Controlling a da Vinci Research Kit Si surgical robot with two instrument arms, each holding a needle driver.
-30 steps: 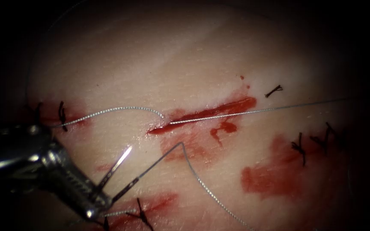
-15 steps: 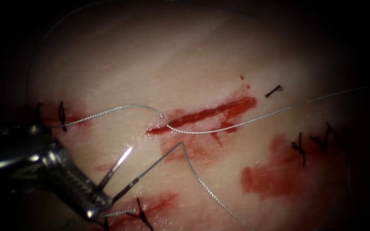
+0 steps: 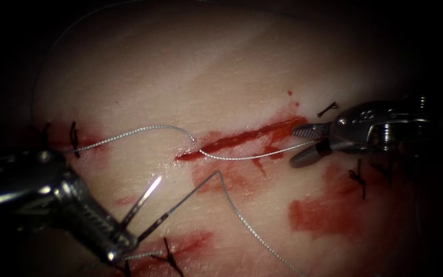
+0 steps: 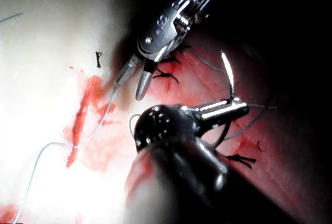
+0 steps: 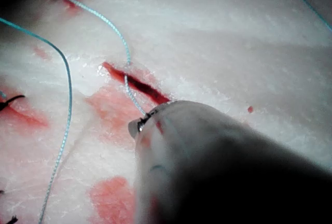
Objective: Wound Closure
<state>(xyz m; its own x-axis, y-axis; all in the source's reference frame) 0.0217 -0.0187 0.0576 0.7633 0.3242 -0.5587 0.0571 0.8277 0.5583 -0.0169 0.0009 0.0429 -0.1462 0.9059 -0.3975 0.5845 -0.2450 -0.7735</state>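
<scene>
the right end effector (image 3: 303, 144) has come in from the right since a second ago, jaws parted around the thread (image 3: 242, 157) at the cut's (image 3: 242, 138) right end. that strand, taut before, now sags across the cut. the left end effector (image 3: 129, 237) stays clamped on the needle (image 3: 142, 202) near its tail, clear of the tissue (image 3: 221, 66), lower left of the cut.

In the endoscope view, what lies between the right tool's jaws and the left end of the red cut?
A slack run of silver thread spans it, from the right tool across the red cut to its left end; the endoscope view shows this.
</scene>
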